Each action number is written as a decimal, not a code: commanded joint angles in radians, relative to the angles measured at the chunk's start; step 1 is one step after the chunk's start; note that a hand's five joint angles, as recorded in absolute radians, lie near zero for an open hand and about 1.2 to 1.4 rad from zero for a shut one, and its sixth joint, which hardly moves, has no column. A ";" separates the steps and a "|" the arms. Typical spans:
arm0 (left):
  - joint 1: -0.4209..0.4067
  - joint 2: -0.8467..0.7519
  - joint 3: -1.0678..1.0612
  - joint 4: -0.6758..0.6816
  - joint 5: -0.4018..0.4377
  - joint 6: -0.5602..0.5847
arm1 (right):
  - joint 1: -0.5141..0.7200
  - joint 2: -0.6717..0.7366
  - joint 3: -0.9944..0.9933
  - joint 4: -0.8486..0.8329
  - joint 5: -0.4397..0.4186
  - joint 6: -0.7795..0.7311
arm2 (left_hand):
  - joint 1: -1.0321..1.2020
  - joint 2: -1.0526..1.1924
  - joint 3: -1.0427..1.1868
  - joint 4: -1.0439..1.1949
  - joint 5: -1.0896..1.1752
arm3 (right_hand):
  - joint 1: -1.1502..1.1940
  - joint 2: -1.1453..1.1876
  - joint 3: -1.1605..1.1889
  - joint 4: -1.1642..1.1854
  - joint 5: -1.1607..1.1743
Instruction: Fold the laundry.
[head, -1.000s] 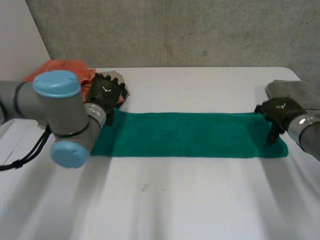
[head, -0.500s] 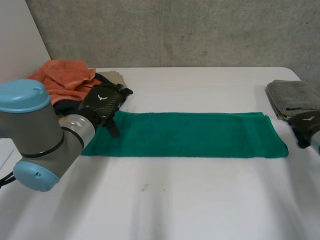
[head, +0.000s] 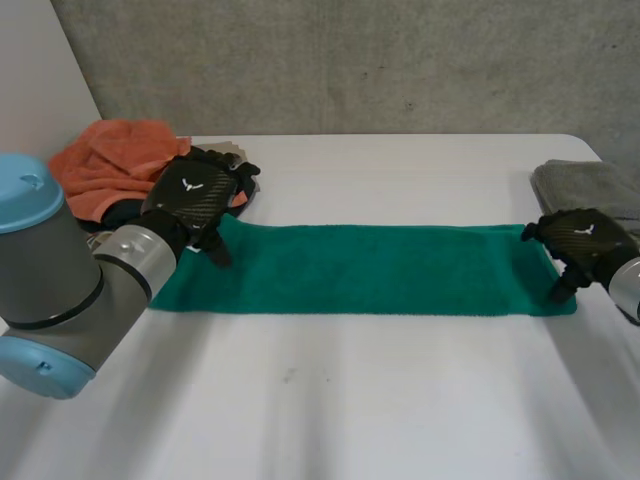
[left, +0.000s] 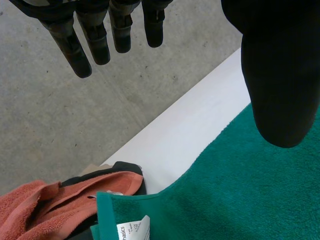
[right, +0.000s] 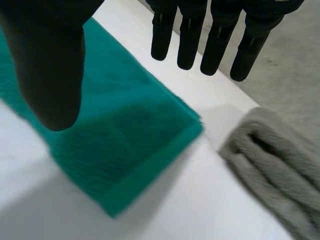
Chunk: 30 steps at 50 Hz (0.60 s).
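Observation:
A green towel (head: 370, 268) lies as a long flat strip across the middle of the white table (head: 400, 400). My left hand (head: 195, 200) hovers over its left far corner, fingers (left: 95, 35) straight and thumb apart, holding nothing. In the left wrist view the green towel (left: 240, 200) lies under the palm, a white label (left: 132, 231) at its corner. My right hand (head: 578, 242) is at the strip's right end, open. Its thumb (right: 50, 65) and straight fingers hang above the green towel (right: 120, 140) without touching it.
An orange cloth (head: 115, 160) is heaped at the table's far left on darker clothes (head: 232, 152), close to my left hand. A folded grey towel (head: 590, 185) lies at the far right, just beyond the green strip's end (right: 280, 170).
My right hand swung off to the right and came back over the towel's right end. The left arm drew back and left; more of the towel's left end now shows.

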 joint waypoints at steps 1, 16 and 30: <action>0.000 -0.001 -0.018 0.017 0.001 0.000 | -0.001 0.083 -0.012 -0.002 0.010 -0.027 | -0.008 -0.023 -0.032 -0.022 -0.043 | 0.190 0.205 0.192 0.183 0.177; 0.006 -0.007 -0.055 0.059 0.001 0.000 | -0.007 0.160 -0.050 -0.048 0.088 -0.109 | -0.008 -0.023 -0.032 -0.022 -0.043 | 0.952 0.967 0.955 0.946 0.939; 0.008 0.030 -0.058 0.063 0.001 0.000 | -0.156 0.042 -0.039 -0.137 0.281 -0.317 | -0.011 -0.026 -0.035 -0.025 -0.046 | 0.952 0.967 0.955 0.946 0.939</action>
